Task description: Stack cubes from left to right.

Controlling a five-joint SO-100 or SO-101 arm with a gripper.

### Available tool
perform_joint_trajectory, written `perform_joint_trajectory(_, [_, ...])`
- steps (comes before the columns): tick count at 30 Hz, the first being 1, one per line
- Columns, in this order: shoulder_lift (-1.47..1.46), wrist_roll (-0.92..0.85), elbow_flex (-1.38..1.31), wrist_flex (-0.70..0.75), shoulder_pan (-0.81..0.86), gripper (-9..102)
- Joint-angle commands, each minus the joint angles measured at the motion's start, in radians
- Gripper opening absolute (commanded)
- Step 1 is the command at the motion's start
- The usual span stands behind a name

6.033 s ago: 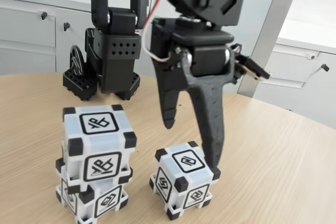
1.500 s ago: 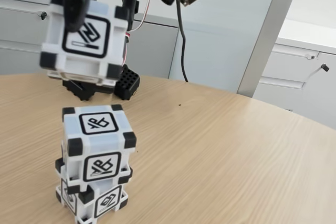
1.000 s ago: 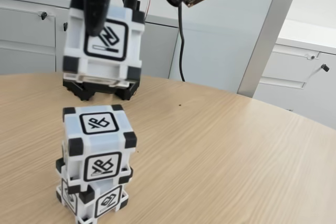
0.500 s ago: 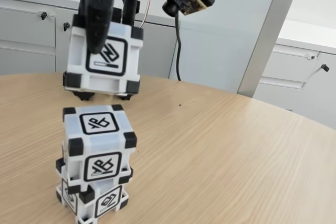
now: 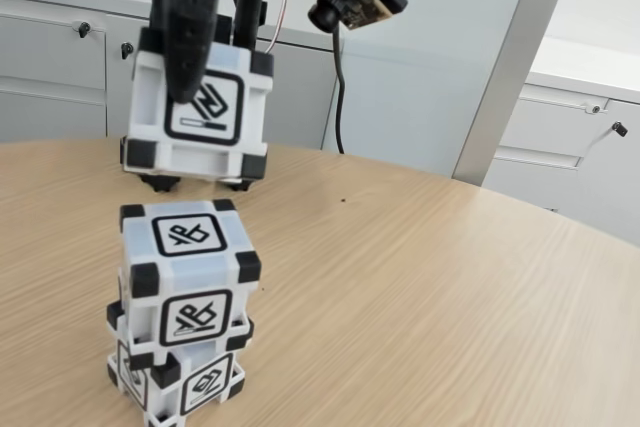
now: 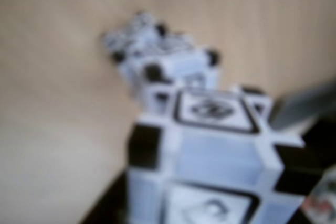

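Gripper [image 5: 195,67] holds the third cube [image 5: 198,109] tight between its jaws, in air above the two stacked cubes [image 5: 182,297]. Stack stands at the near left of the table [image 5: 430,297]. To the right the wood is free up to the far round edge.

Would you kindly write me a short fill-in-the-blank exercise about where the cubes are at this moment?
1. The gripper holds one cube in the ____.
2. On the table stands a stack of ____ cubes.
3. The held cube hangs ____ the stack's top cube, not touching it.
4. The table's surface looks like light ____.

Missing words: air; two; above; wood
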Motion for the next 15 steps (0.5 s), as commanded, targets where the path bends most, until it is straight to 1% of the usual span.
perform_joint_trajectory(1, [0.003, 0.002, -0.005, -0.014, -0.003, 16])
perform_joint_trajectory(7, [-0.008, 0.005, -0.006, -0.014, -0.006, 16])
perform_joint_trajectory(15, [-0.152, -0.009, -0.021, -0.014, 0.005, 16])
